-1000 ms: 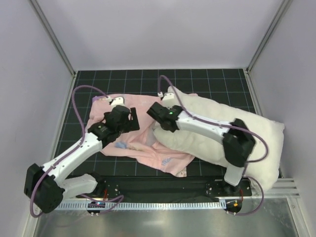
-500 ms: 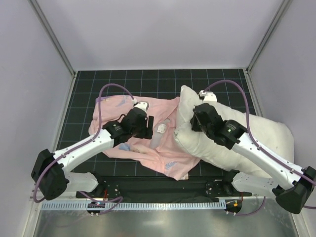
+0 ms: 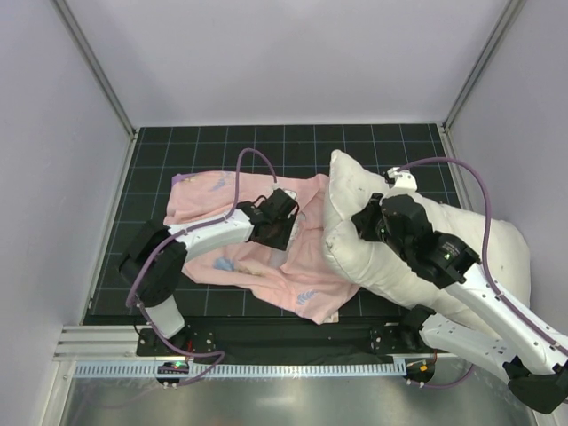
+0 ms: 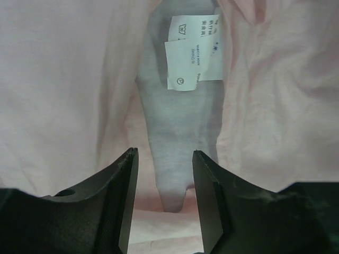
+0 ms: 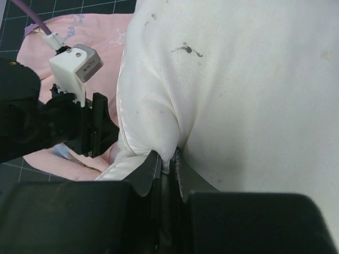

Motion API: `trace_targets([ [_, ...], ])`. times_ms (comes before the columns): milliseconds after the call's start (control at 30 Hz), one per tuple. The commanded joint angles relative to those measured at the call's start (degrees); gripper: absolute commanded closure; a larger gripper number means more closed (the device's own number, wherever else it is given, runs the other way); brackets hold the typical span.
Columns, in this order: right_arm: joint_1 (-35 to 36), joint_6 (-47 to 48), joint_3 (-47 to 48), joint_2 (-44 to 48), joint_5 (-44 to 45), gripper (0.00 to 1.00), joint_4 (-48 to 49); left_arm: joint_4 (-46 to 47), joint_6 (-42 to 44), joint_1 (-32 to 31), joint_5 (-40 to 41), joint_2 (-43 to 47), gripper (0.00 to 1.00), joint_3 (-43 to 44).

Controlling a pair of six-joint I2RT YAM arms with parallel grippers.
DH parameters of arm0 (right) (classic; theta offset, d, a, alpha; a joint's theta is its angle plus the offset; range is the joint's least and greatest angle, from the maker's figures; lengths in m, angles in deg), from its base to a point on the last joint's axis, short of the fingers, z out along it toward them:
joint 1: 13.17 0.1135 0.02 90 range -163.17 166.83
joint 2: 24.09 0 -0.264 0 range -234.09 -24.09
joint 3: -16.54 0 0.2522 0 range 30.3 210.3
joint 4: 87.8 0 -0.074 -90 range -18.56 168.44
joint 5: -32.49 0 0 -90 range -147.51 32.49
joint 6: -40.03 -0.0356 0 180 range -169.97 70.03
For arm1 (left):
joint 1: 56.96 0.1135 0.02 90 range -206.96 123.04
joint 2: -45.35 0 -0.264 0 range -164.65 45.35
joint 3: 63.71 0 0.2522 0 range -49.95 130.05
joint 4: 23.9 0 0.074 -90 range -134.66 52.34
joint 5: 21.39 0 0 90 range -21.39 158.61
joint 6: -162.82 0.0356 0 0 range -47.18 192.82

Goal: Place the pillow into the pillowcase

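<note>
**A:** Two pincers show from above. Where does each one stand?

**B:** The left pincer point(image 3: 284, 226) is low over the pillowcase point(image 3: 204, 200). The case lies pink and rumpled on the black gridded mat point(image 3: 177, 146), with cloth running out on every side of that pincer. The right pincer point(image 3: 359, 222) is pushed against the raised end of the pillow point(image 3: 484, 253). The pillow's white bulk stretches away behind it, along its own arm. That raised end stands just beside the left pincer's tip and overlaps the pillowcase's edge. The pillow is outside the case.

**A:** And the left wrist view?

**B:** The left pincer point(image 4: 163, 153) has its jaws partly spread, with a clear gap between them. Past the tips, in line with the gap, a grey hollow point(image 4: 180, 127) opens in the pale pink pillowcase point(image 4: 63, 79). A white care label point(image 4: 193, 53) lies farther ahead, a little to the right. I cannot tell whether the tips touch the cloth.

**A:** The right wrist view?

**B:** The right pincer point(image 5: 167, 159) has its jaws pressed together on a pinch of the pillow point(image 5: 254, 95), and the cloth puckers at the tips. The pillow fills everything ahead and to the right, with a few dark marks point(image 5: 185, 49) farther ahead. To the left sits the left pincer point(image 5: 98, 127), just beside the pillow's edge and over the pink pillowcase point(image 5: 106, 32).
</note>
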Motion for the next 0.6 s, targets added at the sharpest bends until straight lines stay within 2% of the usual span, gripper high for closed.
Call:
trace_targets([
  [0, -0.54, -0.49, 0.15, 0.81, 0.99, 0.96, 0.76, -2.91, 0.86, -0.10, 3.81, -2.45, 0.50, 3.46],
  [133, -0.54, -0.41, -0.29, 0.90, 0.73, 0.96, 0.93, -5.27, 0.16, -0.01, 8.81, -6.75, 0.49, 5.84],
  [300, -0.54, -0.41, -0.99, 1.43, 0.38, 0.96, 1.29, -6.34, -0.28, 0.95, 8.56, -10.01, 0.55, 6.90],
  [333, -0.54, -0.41, -1.08, 1.69, 0.29, 0.96, 1.46, -6.43, -0.29, 1.13, 8.47, -10.54, 0.61, 6.99],
  [400, -0.54, -0.32, -1.52, 1.78, 0.03, 0.96, 1.72, -6.69, -0.90, 1.74, 8.38, -11.42, 0.67, 6.99],
  [433, -0.54, -0.32, -1.43, 1.87, -0.06, 0.96, 1.72, -6.86, -1.07, 1.92, 8.21, -11.60, 0.75, 7.08],
  [500, -0.54, -0.23, -1.69, 1.78, -0.15, 0.96, 1.73, -7.92, -1.51, 2.01, 8.03, -11.69, 0.84, 7.25],
  [533, -0.54, -0.23, -1.78, 1.78, -0.24, 0.96, 1.99, -8.27, -1.69, 1.92, 7.94, -11.51, 0.96, 7.25],
  [567, -0.54, -0.14, -1.96, 1.87, -0.41, 0.96, 2.08, -8.45, -1.69, 1.92, 8.03, -10.99, 1.00, 7.17],
])
